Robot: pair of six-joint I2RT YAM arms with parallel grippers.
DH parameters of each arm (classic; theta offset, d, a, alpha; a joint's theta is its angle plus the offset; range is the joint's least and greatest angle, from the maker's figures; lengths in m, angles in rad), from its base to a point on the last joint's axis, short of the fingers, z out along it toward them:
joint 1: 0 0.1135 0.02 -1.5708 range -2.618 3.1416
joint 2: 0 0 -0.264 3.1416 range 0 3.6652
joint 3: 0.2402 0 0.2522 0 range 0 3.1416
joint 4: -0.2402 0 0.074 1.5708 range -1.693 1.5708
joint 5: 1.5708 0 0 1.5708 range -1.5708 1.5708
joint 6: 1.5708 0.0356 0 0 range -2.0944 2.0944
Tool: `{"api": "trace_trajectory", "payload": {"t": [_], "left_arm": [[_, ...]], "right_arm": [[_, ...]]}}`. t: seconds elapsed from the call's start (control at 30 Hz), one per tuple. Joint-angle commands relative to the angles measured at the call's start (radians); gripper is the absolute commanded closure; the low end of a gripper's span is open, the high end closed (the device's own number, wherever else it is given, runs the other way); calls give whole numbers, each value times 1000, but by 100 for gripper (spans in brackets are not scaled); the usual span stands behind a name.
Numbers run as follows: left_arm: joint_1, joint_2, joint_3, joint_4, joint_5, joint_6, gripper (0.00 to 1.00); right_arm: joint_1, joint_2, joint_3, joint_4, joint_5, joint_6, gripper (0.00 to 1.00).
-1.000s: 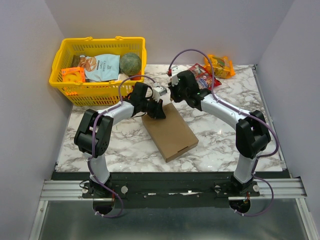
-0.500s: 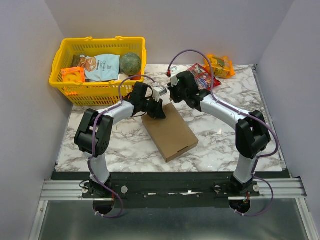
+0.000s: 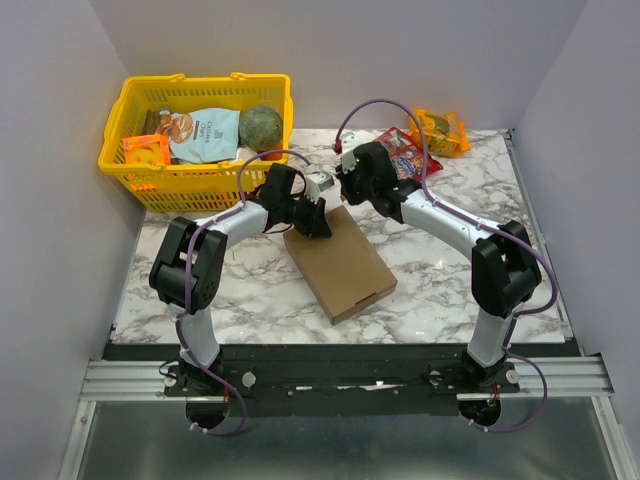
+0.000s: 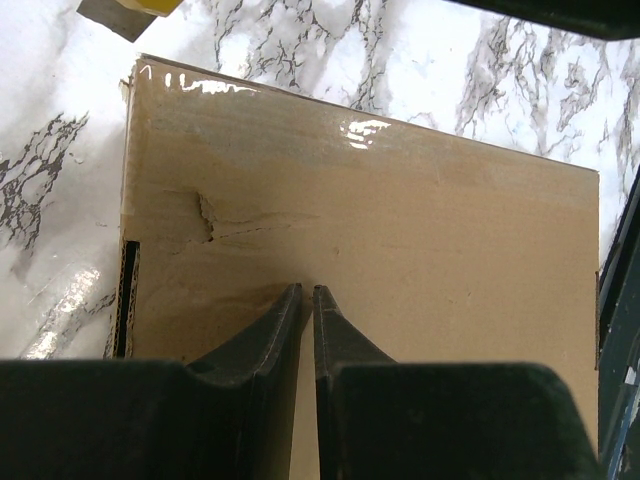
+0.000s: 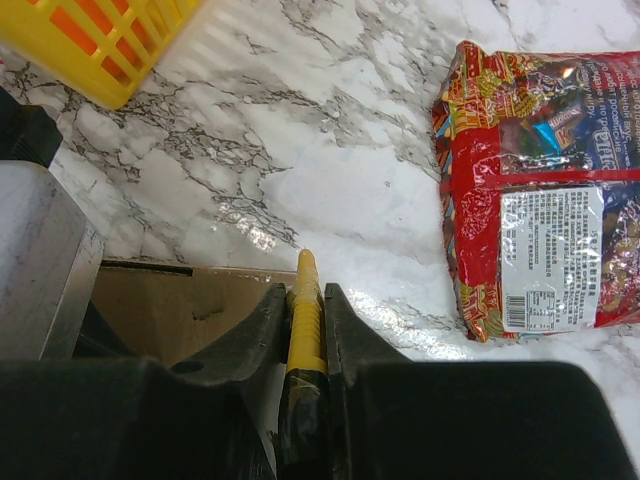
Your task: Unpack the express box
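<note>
The express box (image 3: 341, 262) is a flat brown cardboard mailer lying closed in the middle of the marble table. My left gripper (image 3: 316, 226) is shut and empty, its tips (image 4: 306, 290) pressed on the box lid (image 4: 400, 230) near the far left corner. My right gripper (image 3: 345, 190) hovers at the box's far edge, shut on a yellow ridged tool with a black taped handle (image 5: 304, 320). The tool's tip points at the box's far edge (image 5: 190, 268).
A yellow plastic basket (image 3: 128, 158) with snack bags and a green round object stands at the back left. A red snack bag (image 5: 545, 190) lies right of my right gripper. An orange packet (image 3: 438, 130) sits at the back right.
</note>
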Motion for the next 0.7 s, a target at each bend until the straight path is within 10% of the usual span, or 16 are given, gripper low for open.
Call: {"api": "trace_trajectory", "payload": {"t": [0.0,0.67], "left_arm": [[6,48,-7,-67,-48,14,80],[6,57,-4,-65,-50,11,80]], "right_arm": [[10,1,-14,21,15,-12,99],[7,6,-34,-1,0,-14,100]]}}
